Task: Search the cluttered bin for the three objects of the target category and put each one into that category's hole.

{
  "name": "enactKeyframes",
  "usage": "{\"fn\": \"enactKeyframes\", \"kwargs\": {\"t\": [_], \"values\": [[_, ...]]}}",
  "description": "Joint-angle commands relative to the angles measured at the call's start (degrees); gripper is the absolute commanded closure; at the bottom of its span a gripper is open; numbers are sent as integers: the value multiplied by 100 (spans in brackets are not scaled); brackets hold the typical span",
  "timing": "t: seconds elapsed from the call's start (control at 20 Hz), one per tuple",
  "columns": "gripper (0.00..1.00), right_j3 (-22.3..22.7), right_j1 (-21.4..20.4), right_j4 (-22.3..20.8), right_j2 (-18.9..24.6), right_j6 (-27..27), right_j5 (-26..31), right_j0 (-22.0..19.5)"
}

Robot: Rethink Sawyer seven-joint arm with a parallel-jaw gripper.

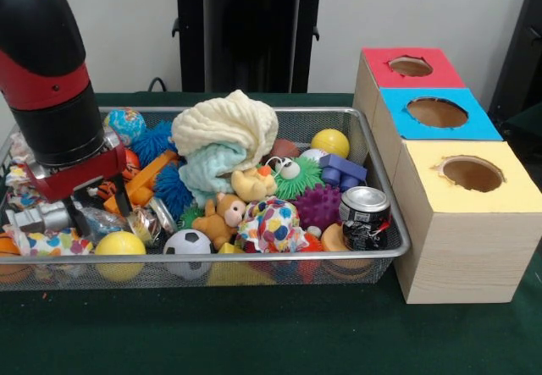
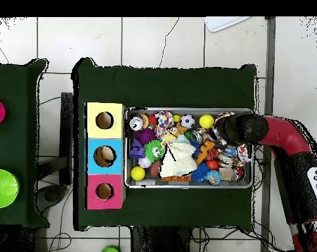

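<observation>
At the wire-mesh bin's [image 1: 385, 252] nine o'clock end, our gripper [image 1: 80, 214] sits low over crinkly clear plastic, likely a bottle [image 1: 106, 220]; we cannot tell its grip. We should seat squarely, then carry to the blue-topped hole [image 1: 437, 112] at two o'clock.

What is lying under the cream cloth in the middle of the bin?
Under the cream cloth a pale green cloth shows, with a yellow duck toy at its edge. Anything deeper in the bin is covered.
</observation>
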Motion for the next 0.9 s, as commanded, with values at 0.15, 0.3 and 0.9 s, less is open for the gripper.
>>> {"fn": "enactKeyframes", "kwargs": {"t": [0.15, 0.3, 0.9], "values": [[0, -65, 206, -756, -309, -1718, 131, 144], [0, -113, 240, -841, -316, -1789, 216, 132], [0, -322, 322, -1078, -527, -1797, 619, 395]]}}
